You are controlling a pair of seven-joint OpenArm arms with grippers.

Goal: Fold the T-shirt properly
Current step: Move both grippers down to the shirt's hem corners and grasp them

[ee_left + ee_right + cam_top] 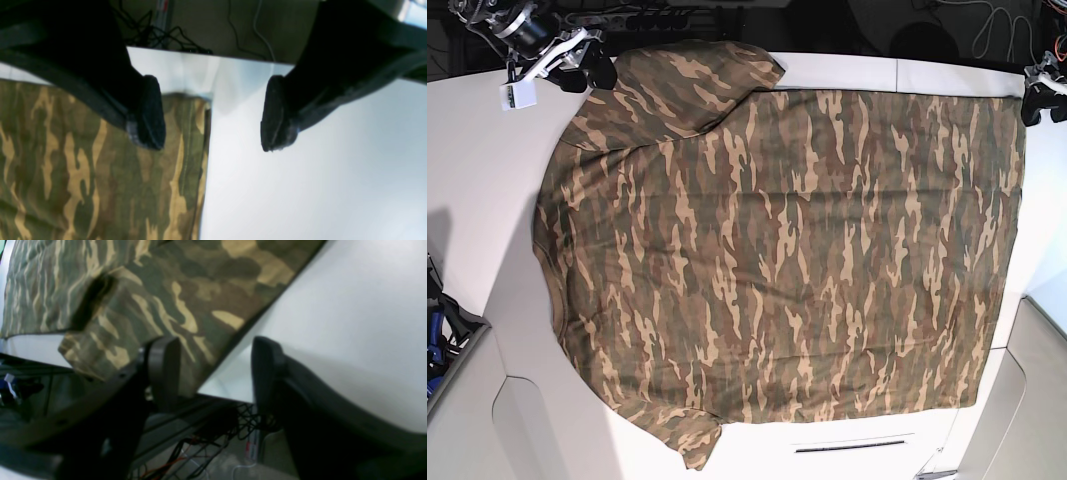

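The camouflage T-shirt lies spread flat on the white table, sleeves toward the left and hem toward the right. My left gripper is open at the far right hem corner. In the left wrist view one finger is over the cloth and the other over bare table. My right gripper is open at the far left sleeve. In the right wrist view it straddles the shirt's edge at the table's rim. Neither holds cloth. The collar is hidden.
The table's far edge runs just behind both grippers, with dark cables and floor below it. A white block is part of my right gripper. A blue object sits at the left edge. White panels lie at the near right.
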